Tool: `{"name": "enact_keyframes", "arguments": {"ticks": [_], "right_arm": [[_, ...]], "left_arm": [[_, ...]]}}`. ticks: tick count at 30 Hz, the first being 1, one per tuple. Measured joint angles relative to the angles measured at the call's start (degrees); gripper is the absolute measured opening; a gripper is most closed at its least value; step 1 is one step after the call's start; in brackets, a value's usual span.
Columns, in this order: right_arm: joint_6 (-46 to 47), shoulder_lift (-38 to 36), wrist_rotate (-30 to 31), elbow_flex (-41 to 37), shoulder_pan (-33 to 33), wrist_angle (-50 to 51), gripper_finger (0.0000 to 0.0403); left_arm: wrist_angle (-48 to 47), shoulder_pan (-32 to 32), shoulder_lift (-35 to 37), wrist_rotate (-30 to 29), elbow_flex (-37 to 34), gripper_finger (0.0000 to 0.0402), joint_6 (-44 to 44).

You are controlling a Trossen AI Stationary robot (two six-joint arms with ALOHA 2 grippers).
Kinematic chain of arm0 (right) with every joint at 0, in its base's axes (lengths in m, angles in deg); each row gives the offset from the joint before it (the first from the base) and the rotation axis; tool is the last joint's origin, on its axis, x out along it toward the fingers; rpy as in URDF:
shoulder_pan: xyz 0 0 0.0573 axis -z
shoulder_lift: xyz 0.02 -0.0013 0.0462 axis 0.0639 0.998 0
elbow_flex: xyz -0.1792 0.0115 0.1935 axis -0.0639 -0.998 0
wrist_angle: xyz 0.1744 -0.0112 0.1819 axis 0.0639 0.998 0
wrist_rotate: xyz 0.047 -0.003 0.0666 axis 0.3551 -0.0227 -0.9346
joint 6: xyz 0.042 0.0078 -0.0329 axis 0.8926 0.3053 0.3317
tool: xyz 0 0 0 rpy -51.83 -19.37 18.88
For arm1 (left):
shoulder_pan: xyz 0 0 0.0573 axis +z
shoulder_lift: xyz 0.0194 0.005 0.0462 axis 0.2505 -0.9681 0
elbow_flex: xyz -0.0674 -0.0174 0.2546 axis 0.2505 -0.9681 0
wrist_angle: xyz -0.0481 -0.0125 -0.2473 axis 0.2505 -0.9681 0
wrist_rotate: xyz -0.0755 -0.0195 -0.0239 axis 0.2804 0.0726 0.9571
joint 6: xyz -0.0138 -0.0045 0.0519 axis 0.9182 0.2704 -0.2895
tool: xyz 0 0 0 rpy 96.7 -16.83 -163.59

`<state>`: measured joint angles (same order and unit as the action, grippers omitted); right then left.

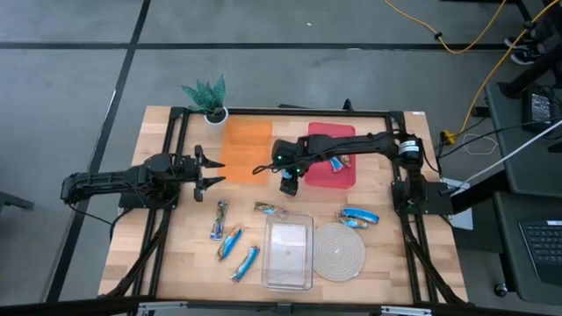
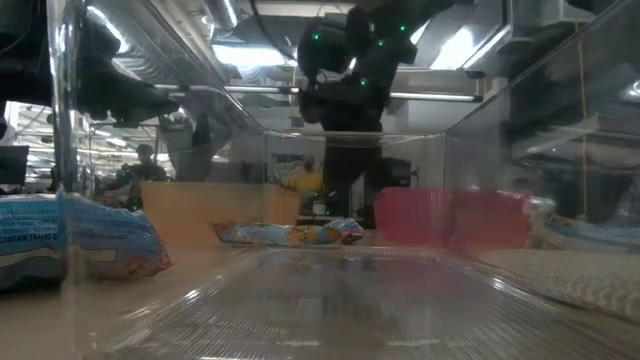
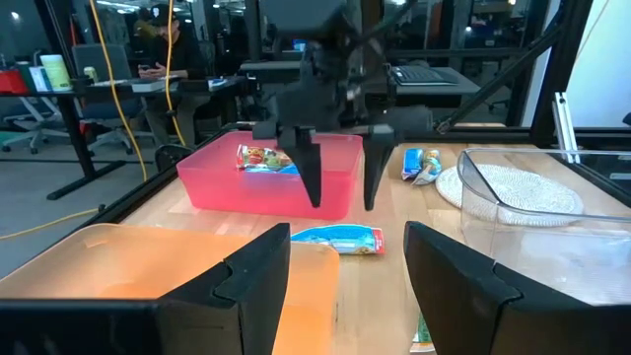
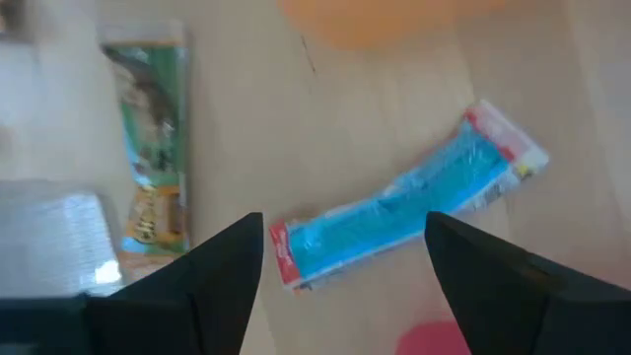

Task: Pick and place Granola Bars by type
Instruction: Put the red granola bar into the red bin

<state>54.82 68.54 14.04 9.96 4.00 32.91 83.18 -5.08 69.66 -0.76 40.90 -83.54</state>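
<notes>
A blue-wrapped granola bar (image 4: 404, 212) lies flat and slanted on the wooden worktop (image 1: 189, 254) just beside the orange tray (image 1: 243, 143), with the right tool (image 1: 288, 184) poised above it, fingers spread and empty. Because the bar lies askew, the fingers may catch only the slippery wrapper and lose it. The left tool (image 1: 211, 170) waits by the orange tray, parted and empty. Other bars (image 1: 231, 240) lie scattered near the clear tray (image 1: 290, 254); two sit in the red tray (image 3: 266, 182). Beyond are desks and a seated person (image 3: 163, 44).
</notes>
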Motion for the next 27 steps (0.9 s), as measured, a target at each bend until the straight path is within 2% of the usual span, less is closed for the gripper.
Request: {"name": "enact_keyframes", "arguments": {"ticks": [8, 20, 27], "right_arm": [[0.89, 1.02, 5.07, 0.02, 0.28, 1.61, 0.0284], [3.72, 1.02, 5.14, 0.02, 1.16, 2.2, 0.0284], [3.76, 4.2, 5.06, 0.02, 1.17, 2.25, 0.0284]], "left_arm": [[0.0, 0.0, 0.0, 0.0, -0.01, 0.0194, -0.01], [0.0, 0.0, 0.02, 0.0, 0.0, 0.0194, 0.01], [0.0, -0.02, 0.0, 0.0, 0.01, 0.0194, -0.01]]}}
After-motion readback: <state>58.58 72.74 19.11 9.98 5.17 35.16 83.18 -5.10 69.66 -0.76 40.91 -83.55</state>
